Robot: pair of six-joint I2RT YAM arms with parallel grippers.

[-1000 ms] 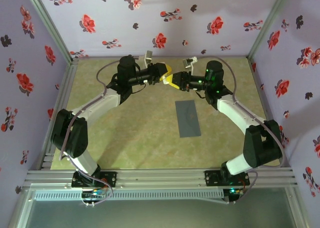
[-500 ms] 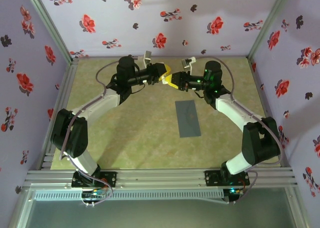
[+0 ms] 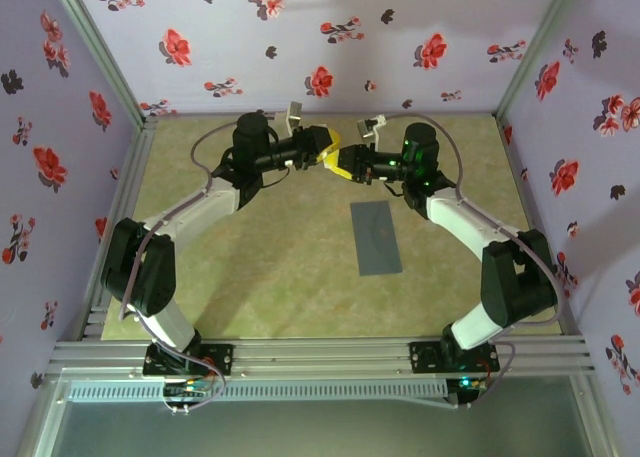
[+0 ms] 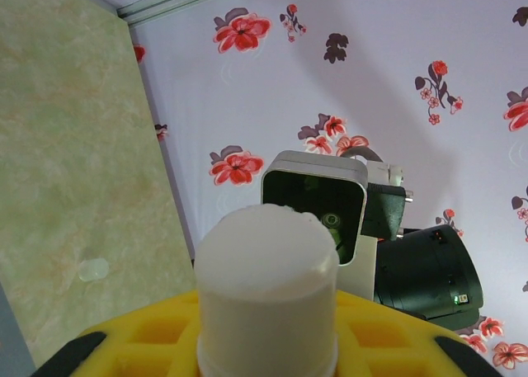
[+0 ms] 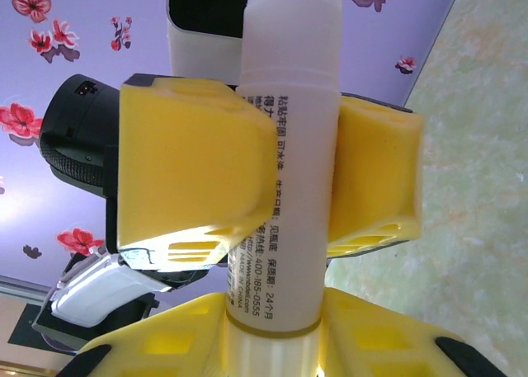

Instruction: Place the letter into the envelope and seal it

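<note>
left claw (image 3: 329, 159) and right claw (image 3: 343, 164) both clamped on white glue stick (image 5: 289, 105); envelope (image 3: 376, 237) flat on table (image 3: 270, 267).

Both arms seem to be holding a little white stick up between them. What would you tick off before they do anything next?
1. Left gripper clamped on the white stick: ok.
2. Right gripper clamped on the stick's other end: ok.
3. Stick's cap on or off: cannot tell.
4. Envelope lying flat on the table, apart from both arms: ok.
5. Letter inside the envelope: cannot tell.
6. Envelope flap open for sealing: cannot tell.
</note>
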